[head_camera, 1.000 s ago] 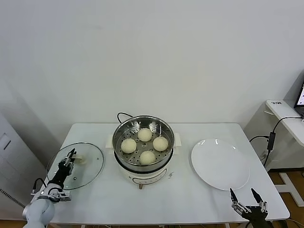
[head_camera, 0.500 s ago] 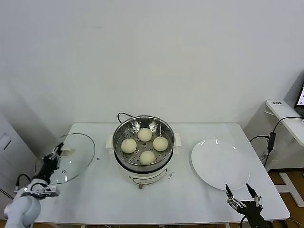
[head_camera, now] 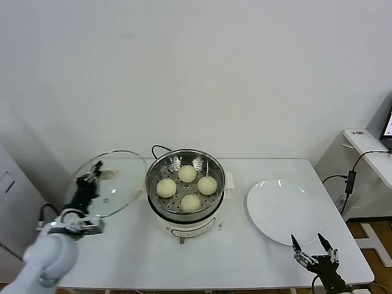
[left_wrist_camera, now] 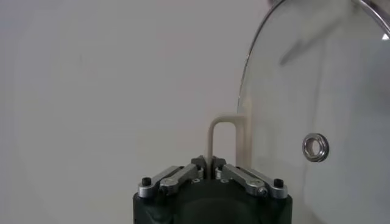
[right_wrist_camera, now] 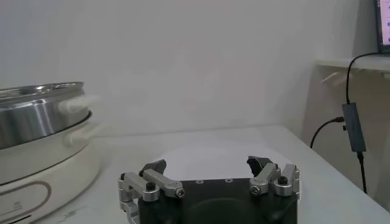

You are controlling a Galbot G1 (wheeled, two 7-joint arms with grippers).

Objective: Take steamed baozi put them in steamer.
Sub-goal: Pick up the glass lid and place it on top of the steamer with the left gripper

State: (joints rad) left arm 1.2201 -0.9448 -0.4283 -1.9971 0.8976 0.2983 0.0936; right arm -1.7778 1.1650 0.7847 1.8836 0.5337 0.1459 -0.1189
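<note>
Left gripper (head_camera: pixel 92 178) clamped on glass lid (head_camera: pixel 116 184) handle, apparently airborne beside steamer (head_camera: pixel 185 182); right gripper (head_camera: pixel 313 252) open.

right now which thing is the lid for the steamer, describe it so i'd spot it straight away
Start at the steamer, the shiny steel basket on a white cooker base mid-table with four baozi inside. Just off its side toward the robot's left, the left gripper is shut on the cream handle of the glass lid, holding it tilted above the table. Unlike the flat white plate opposite, it is see-through with a metal rim.
</note>
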